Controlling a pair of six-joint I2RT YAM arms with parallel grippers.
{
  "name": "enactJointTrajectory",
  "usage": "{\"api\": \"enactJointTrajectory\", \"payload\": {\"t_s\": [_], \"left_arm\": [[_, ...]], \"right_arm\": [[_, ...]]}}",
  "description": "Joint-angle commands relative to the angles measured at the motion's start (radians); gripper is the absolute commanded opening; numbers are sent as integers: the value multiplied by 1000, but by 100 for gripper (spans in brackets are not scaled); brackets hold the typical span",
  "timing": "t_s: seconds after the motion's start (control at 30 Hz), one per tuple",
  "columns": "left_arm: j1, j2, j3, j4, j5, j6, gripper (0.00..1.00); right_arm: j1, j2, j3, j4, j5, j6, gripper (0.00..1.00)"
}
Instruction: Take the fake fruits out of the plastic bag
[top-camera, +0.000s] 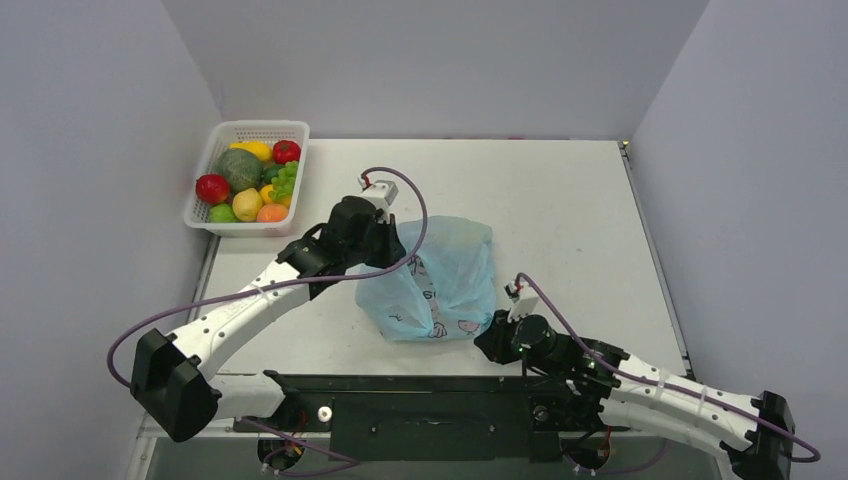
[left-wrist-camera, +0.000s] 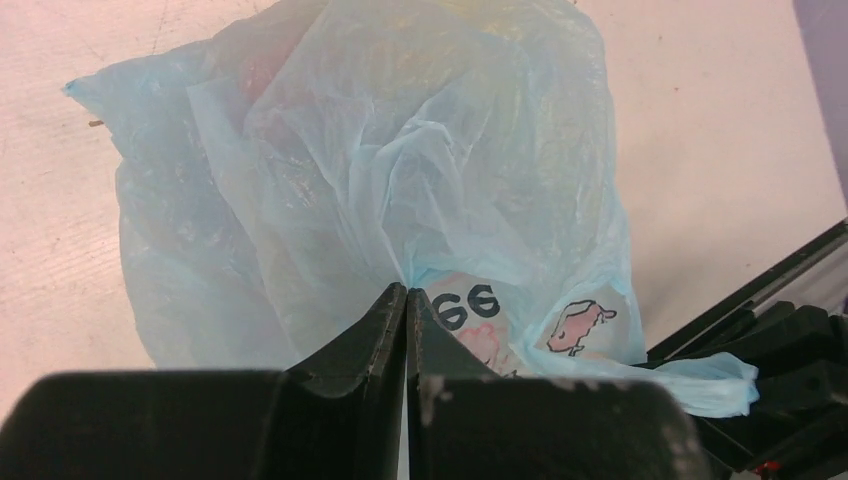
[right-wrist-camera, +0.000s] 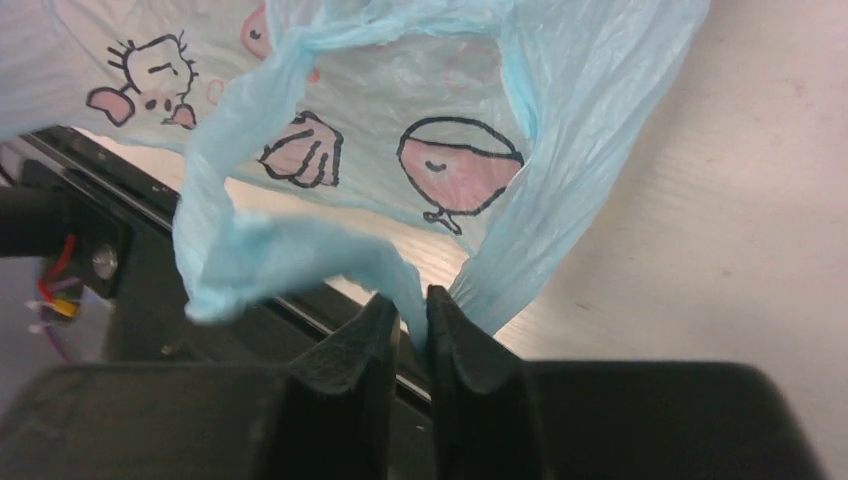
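Plastic bag (top-camera: 438, 280) lies crumpled mid-surface (top-camera: 570, 210), nearer the front edge, light blue w/ pink-and-white cartoon figs and dark print. Left claw (left-wrist-camera: 406, 296) is at the bag's far-left side, fingers pressed tight together w/ the film's pleats running into the tips, so it looks clenched on a pinch of bag. Right claw (right-wrist-camera: 410, 312) is at the bag's near-right corner, close to the black rail (top-camera: 430, 400) at the front edge. It's clenched on a twisted strip of a loop handle, and the loop stands open above the fingers in the right wrist view. Fake fruits (left-wrist-camera: 262, 62) are inside the bag, seen only as faint reddish and yellowish tints through the film in the left wrist view; can't tell how many or which kinds. White lattice basket (top-camera: 262, 127) sits at the far-left corner of the surface, well apart from the bag, filled w/ assorted red, green, yellow and orange toy fruits.
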Motion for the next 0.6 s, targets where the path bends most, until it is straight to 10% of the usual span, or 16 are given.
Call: {"api": "enactJointTrajectory", "payload": {"t_s": [0.0,0.17,0.57], "left_arm": [[82,-43,-61,109,254,-18,0],[119,-43,-90,135,337,-36,0],[166,-61,-137,207,464,-98,0]], "right_arm": [[75,-119,63,-75,209,-11,22],[118,-134,268,-127,294,-231,65],[121,94,601,-213,215,-536,82]]}}
